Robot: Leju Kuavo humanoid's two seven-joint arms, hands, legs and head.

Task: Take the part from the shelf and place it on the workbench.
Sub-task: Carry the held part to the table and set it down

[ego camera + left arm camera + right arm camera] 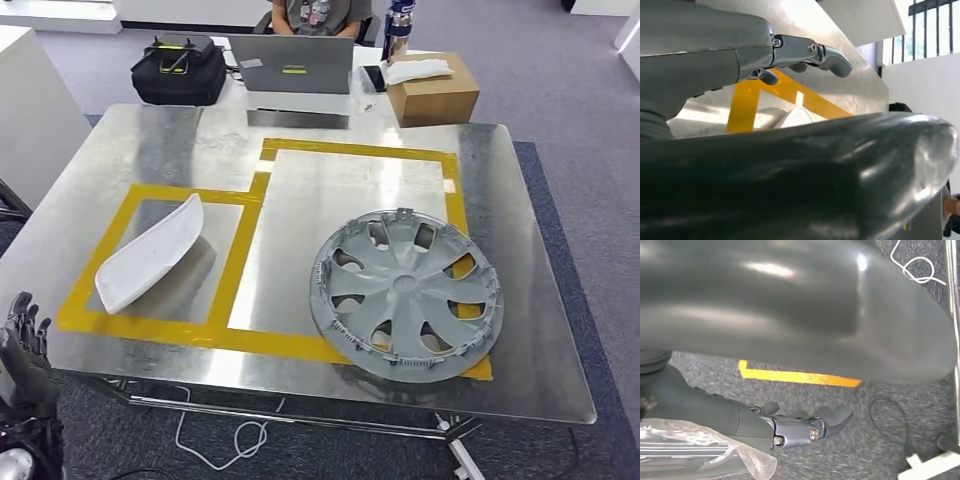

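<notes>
We judge placing done: hubcap (406, 294) flat on workbench (528, 200), white panel (149, 252) well left of hubcap (each in taped box). Our left hand (23, 345) above bench level at its front-left corner, fingers loosely apart, empty. Right hand (806, 426) over carpet, empty, fingers extended. Next: withdraw.
</notes>
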